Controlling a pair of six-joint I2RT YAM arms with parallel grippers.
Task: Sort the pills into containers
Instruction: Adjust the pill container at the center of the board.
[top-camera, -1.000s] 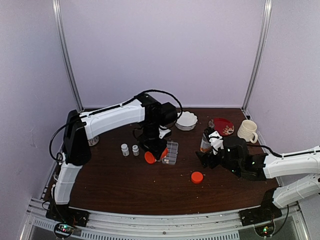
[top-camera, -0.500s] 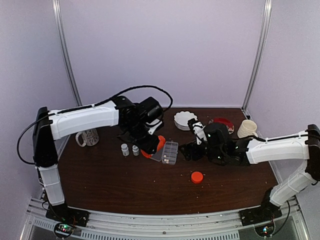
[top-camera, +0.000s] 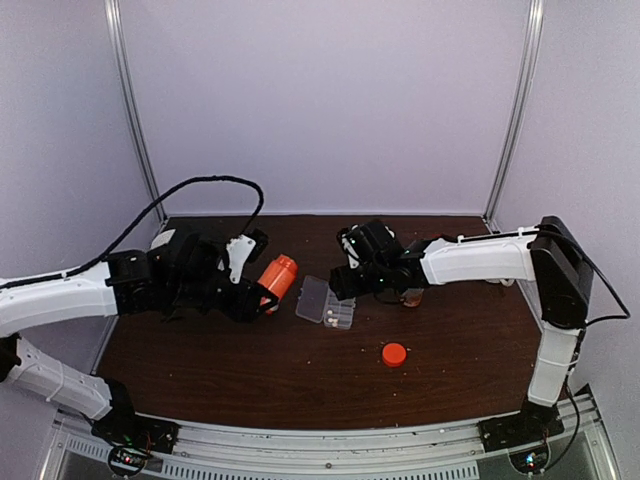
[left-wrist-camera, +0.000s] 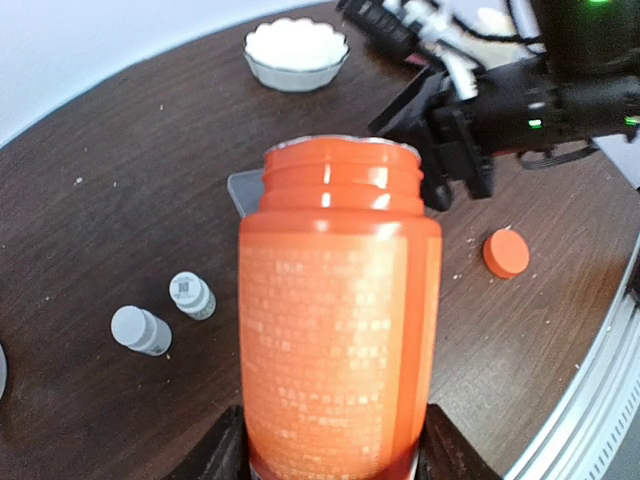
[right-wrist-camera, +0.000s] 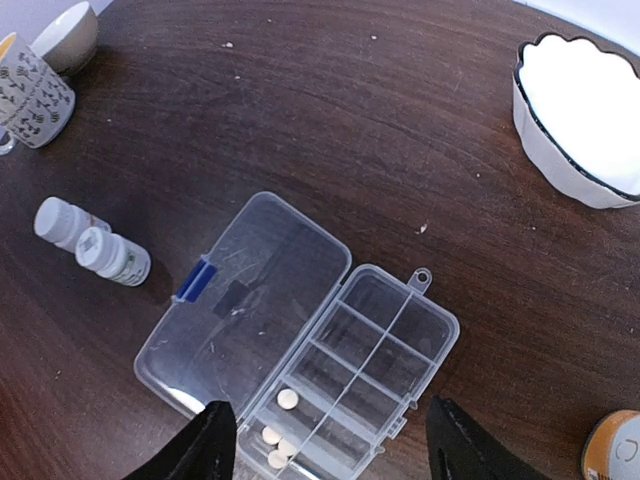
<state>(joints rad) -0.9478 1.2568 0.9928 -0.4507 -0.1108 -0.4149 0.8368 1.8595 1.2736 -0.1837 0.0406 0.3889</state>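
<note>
The right gripper (right-wrist-camera: 335, 432), spread and empty, hangs directly over the open pill organizer box (right-wrist-camera: 395, 335); the left gripper (top-camera: 250, 298), farther off leftward, clasps the uncapped orange bottle (left-wrist-camera: 335, 330).

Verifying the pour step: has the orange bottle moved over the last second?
Yes. The orange bottle, gripped by the left end effector, has shifted left, away from the loose orange cap, which stayed put.

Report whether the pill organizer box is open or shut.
Open. The pill organizer box has its lid swung back flat beside the compartments, and a few pills lie uncovered in one end compartment.
</note>
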